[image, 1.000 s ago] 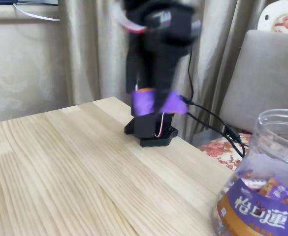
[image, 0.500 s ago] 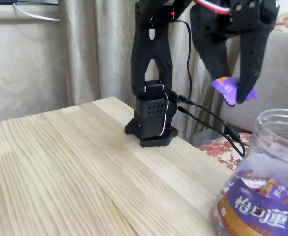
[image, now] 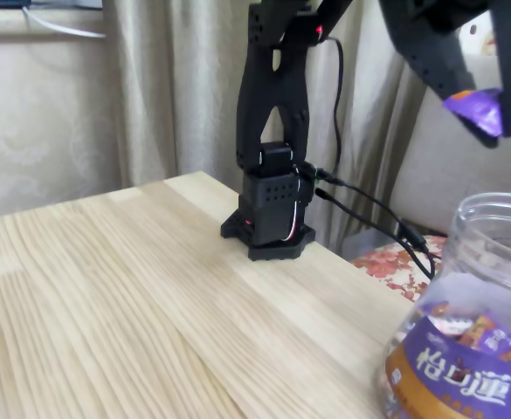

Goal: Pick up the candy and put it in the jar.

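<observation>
Pale pine table (image: 107, 297) lies bare under the carry; at its right end stands the jar (image: 465, 323), mouth open, mixed sweets showing through its wall; the black gripper (image: 489, 109) has swung right and higher than half a second ago, now hanging above the jar's rim, jaws pinched on the purple candy (image: 486, 113); I judge a short descent and release remain; cables (image: 369, 209) trail behind, clear of the path.
</observation>
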Action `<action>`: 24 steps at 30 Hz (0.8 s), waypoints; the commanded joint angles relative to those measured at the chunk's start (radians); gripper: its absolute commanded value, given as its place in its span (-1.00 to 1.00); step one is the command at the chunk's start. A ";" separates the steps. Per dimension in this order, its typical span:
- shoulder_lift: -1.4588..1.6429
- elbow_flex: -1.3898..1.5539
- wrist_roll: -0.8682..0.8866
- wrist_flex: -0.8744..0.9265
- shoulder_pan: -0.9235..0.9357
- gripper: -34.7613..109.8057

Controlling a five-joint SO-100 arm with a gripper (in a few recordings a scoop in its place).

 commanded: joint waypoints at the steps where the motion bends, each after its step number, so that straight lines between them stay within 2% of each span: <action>1: 0.037 -0.040 0.006 -0.006 0.008 -0.52; 9: -0.031 -0.253 -0.011 0.003 -0.008 -0.52; 18: 0.058 -0.046 0.029 0.003 -0.215 -0.52; 24: 0.017 -0.086 0.043 -0.006 -0.249 -0.52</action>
